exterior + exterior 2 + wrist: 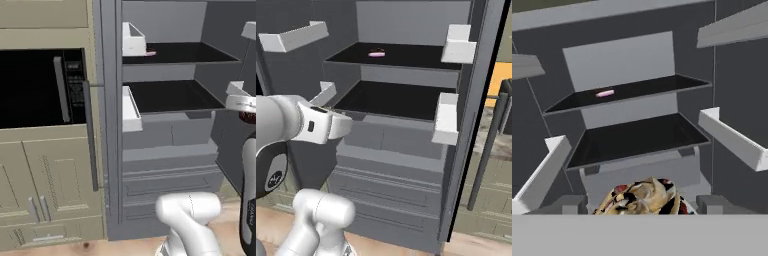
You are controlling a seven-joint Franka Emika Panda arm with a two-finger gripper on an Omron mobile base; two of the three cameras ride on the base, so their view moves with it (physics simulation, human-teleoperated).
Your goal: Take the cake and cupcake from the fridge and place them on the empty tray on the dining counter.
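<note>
Left base view: open fridge (pixel 170 135) with two black shelves, white door bins on the left, drawers below. Cake (pixel 150 52) as a small pink sliver on the upper shelf, left end, beside the upper door bin (pixel 132 41). Black microwave (pixel 35 87) and beige cabinets (pixel 50 180) left of the fridge. Gripper (pixel 246 114) at the far right edge, level with the lower shelf, clamped on the cupcake (pixel 248 118), seen as a dark red blob under the white hand.

Right base view: white arm (pixel 286 125) reaching in from the left in front of the lower shelf. Cake (pixel 376 53) on the upper shelf toward its far side. White door bins (pixel 447 117) on the right door.

Hand view: looks straight into the fridge (pixel 619 60). Cupcake (pixel 643 196) near, between the two fingertips, off any shelf, in front of the drawers. Cake (pixel 605 93) far, on the upper shelf, left of centre.
</note>
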